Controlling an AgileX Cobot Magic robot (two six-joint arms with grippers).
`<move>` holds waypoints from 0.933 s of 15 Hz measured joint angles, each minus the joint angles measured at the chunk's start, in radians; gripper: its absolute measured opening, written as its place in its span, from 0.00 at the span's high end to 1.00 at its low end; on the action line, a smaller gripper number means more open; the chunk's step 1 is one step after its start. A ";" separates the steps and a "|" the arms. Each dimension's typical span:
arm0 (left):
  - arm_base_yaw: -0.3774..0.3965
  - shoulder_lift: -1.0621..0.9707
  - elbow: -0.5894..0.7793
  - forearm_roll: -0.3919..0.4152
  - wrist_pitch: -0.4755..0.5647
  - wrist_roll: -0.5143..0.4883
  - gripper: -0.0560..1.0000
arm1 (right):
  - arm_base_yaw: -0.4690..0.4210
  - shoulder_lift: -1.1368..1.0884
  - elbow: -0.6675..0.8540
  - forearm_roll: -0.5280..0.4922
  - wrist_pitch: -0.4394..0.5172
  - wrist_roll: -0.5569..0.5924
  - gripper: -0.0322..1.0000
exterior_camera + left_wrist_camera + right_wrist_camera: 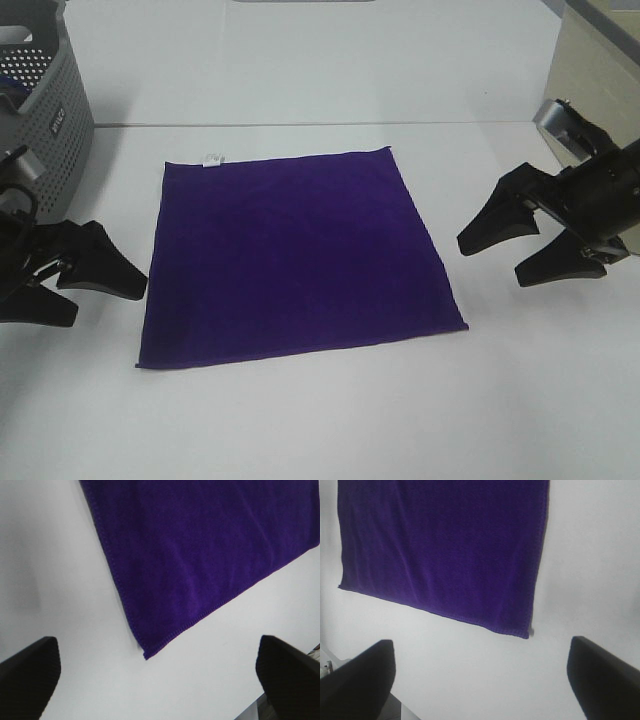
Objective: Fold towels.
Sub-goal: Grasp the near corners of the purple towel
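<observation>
At your far left the grey perforated basket (52,100) stands at the back of the white table (300,430), partly cut off by the edge of the high view. Inside it you can glimpse a sliver of something dark blue, perhaps cloth, though too little shows to be sure

Just in front of the basket, your left gripper (108,298) hangs low near the table with its jaws spread wide and nothing between them. It sits just beside the towel's left edge, not touching it. In the left wrist view its two black fingers (30,677) frame the towel's near left corner, with bare table between them

The purple towel (295,255) lies flat and fully spread in the middle of the table, one layer, with no fold in it. Its small white tag (212,159) sits on the far edge, near the far left corner

To the right, your right gripper (491,262) hovers beside the towel's right edge, close to the near right corner and clear of the cloth. Its jaws also stand apart and hold nothing
</observation>
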 joint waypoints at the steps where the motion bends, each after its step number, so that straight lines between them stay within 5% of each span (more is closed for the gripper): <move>1: 0.000 0.029 0.000 -0.045 0.005 0.036 0.01 | 0.000 0.035 -0.009 -0.002 -0.002 -0.005 0.10; 4: 0.000 0.101 -0.001 -0.117 0.013 0.106 0.01 | 0.000 0.100 -0.040 -0.001 -0.002 -0.023 0.10; 14: 0.000 0.148 -0.003 -0.142 0.005 0.130 0.01 | 0.000 0.145 -0.048 0.014 -0.030 -0.024 0.10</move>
